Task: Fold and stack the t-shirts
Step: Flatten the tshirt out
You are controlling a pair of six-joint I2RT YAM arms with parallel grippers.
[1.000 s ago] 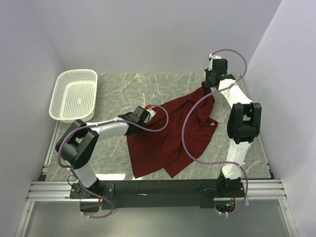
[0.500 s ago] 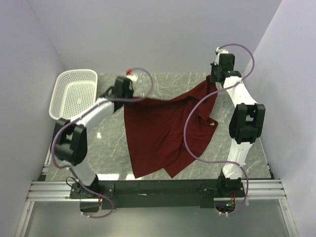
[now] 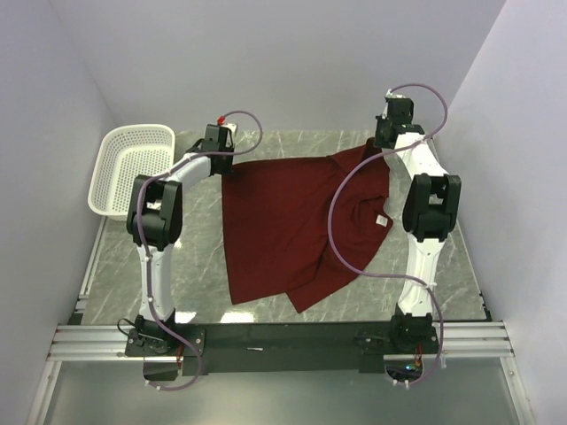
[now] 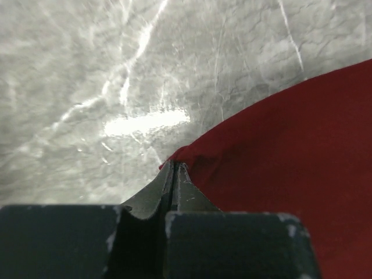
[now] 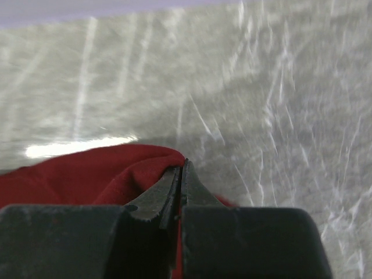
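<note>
The maroon t-shirt (image 3: 288, 221) hangs stretched between both grippers at the far side of the table, its top edge pulled taut and its lower part lying on the marble. My left gripper (image 3: 219, 162) is shut on the shirt's far left corner; in the left wrist view the cloth (image 4: 279, 151) bunches at the closed fingertips (image 4: 175, 165). My right gripper (image 3: 384, 142) is shut on the far right corner; in the right wrist view red cloth (image 5: 110, 171) is pinched at its fingertips (image 5: 183, 165).
A white perforated basket (image 3: 133, 170) stands at the far left of the marble table (image 3: 177, 266), close to my left arm. Walls close in at the back and both sides. The right arm's purple cable (image 3: 341, 230) loops over the shirt.
My left gripper has swung from mid-table to the far left, pulling the shirt's edge up and out. The right gripper stayed near the far right. The shirt is now spread taut between them.
</note>
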